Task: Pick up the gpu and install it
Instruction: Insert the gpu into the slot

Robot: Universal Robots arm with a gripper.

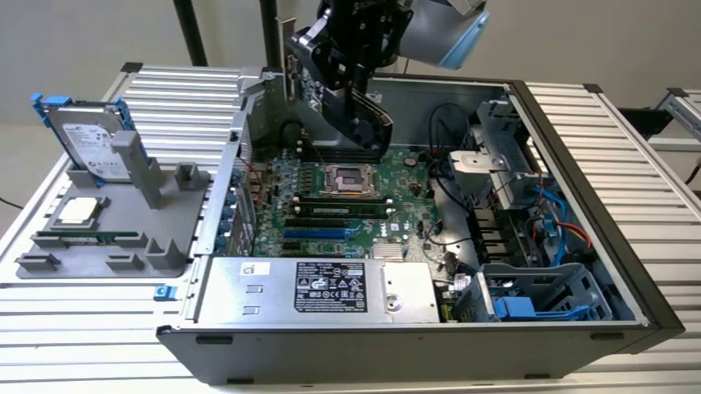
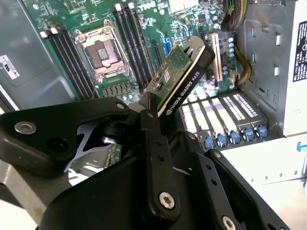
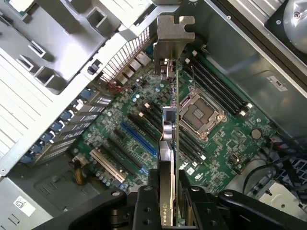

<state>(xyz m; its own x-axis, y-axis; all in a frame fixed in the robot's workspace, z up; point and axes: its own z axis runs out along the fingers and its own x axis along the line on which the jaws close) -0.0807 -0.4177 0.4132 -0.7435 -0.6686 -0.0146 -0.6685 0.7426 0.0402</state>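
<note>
gripper (image 3: pixel 168 192), black matte metal links with bolt heads, fingers pinching the gpu (image 3: pixel 166 163) across its two faces near one end. in the second wrist view the gripper (image 2: pixel 153 114) clamps the gpu (image 2: pixel 184 76) where the green circuit board and the black shroud meet; a line of white lettering runs along the shroud's edge. the card is flat and rectangular, with its folded silver bracket at the end away from the fingers. in the exterior view the gripper (image 1: pixel 350 82) holds the gpu (image 1: pixel 370 123) tilted over the open computer case (image 1: pixel 613 271), above the board and not seated in a slot. below it is the green motherboard (image 1: pixel 328 222), with a square metal-framed cpu socket (image 1: pixel 350 176), long black slots on both sides of the socket and a blue expansion slot (image 3: pixel 139 139); open air stands over the slots. at the case's near wall sits a silver sheet-metal power supply (image 1: pixel 318 287) with a black label in white print. to the exterior view's right stands a grey plastic drive cage (image 1: pixel 537 287), with cables beside it. to the exterior view's left of the case a grey moulded fixture (image 1: pixel 110 238) holds a hard drive (image 1: pixel 88 139) upright in a blue frame, white label showing, and a square processor (image 1: pixel 79 212) lying flat. all of it rests on a ribbed aluminium table (image 1: pixel 613 131).
</note>
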